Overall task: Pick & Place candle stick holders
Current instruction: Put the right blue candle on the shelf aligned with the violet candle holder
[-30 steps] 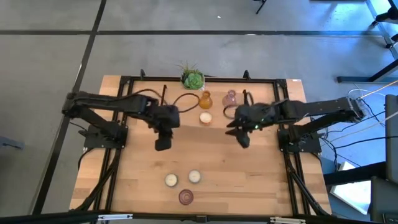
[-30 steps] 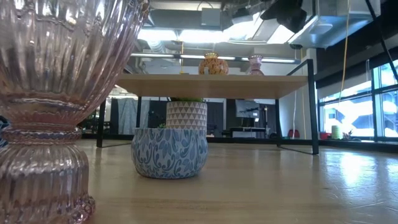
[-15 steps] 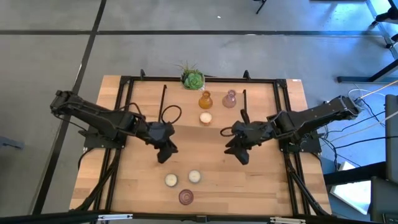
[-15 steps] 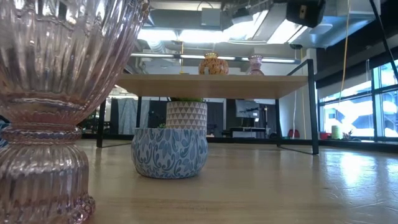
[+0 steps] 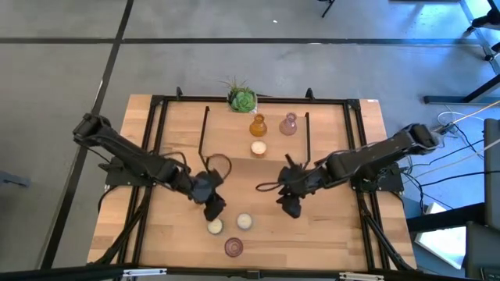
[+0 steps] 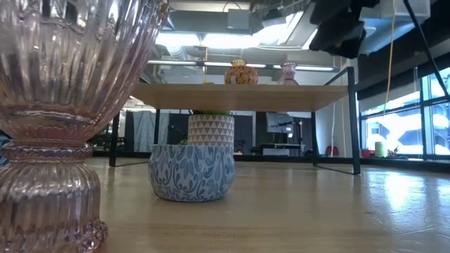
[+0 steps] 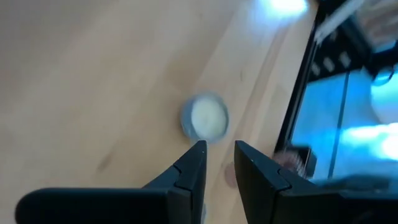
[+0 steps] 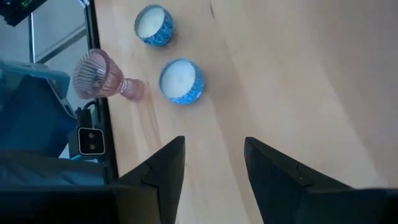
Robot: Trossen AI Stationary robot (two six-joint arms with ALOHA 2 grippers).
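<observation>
Grey floor surrounds the wooden worktop (image 5: 312,226) in the high view. At the upper centre stand a green plant (image 5: 242,99), an amber holder (image 5: 258,124), a pinkish holder (image 5: 289,123) and a cream holder (image 5: 258,148). Near the lower centre sit two more cream holders (image 5: 215,226) (image 5: 244,222) and a second pinkish holder (image 5: 233,247). The left pincer (image 5: 214,209) hangs just above-left of these; the right pincer (image 5: 290,208) hangs right of centre, holding nothing.

Low view: the ribbed pink glass holder (image 6: 63,119) fills the left edge, with a blue-patterned holder (image 6: 191,172) at centre on the worktop.

Left wrist view: the left pincer's fingers (image 7: 186,177) stand slightly apart, empty, above one cream holder (image 7: 205,118).

Right wrist view: the right pincer's fingers (image 8: 161,171) stand wide apart, with two blue-sided holders (image 8: 155,25) (image 8: 181,81) and the pink glass one (image 8: 102,78) in the upper left.
</observation>
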